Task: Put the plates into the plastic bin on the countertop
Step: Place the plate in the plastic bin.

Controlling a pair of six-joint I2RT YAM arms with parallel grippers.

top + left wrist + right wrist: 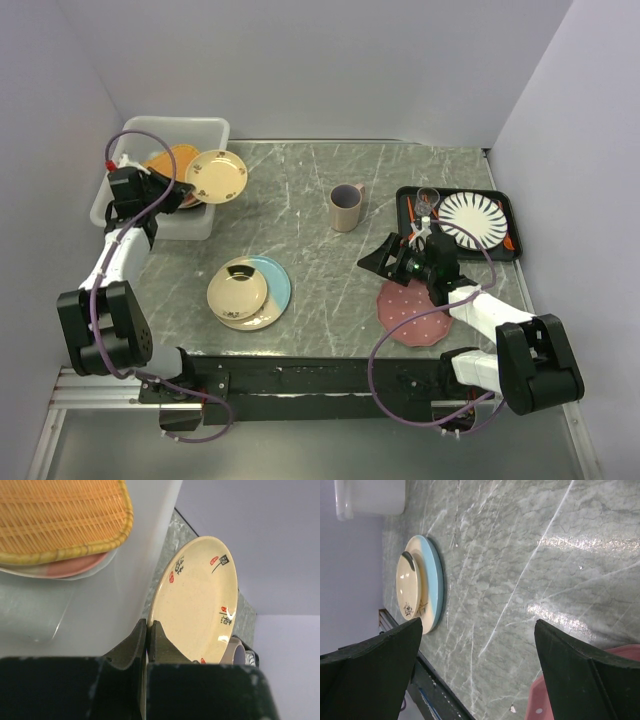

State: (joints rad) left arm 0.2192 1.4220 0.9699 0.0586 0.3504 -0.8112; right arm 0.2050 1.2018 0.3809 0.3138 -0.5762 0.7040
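My left gripper (pixel 188 189) is shut on the rim of a small cream floral plate (pixel 219 176), which hangs tilted at the right wall of the plastic bin (pixel 205 130). In the left wrist view the fingers (pixel 160 640) pinch that plate (pixel 200 595) beside the bin wall (pixel 135 550). A woven orange plate (pixel 60 520) lies in the bin on a pink plate (pixel 70 567). A cream plate sits on a cream-and-light-blue plate (pixel 272 283) on the countertop (pixel 320 280). My right gripper (pixel 381 259) hovers open and holds nothing, next to the pink dotted plate (pixel 415 315).
A beige mug (pixel 346 207) stands mid-table. At the right, a black tray (pixel 505 215) holds a white plate with black stripes (pixel 473 219) and small utensils. Walls close in the left, back and right sides. The right wrist view shows the plate stack (pixel 417 590) and the pink plate's edge (pixel 542 700).
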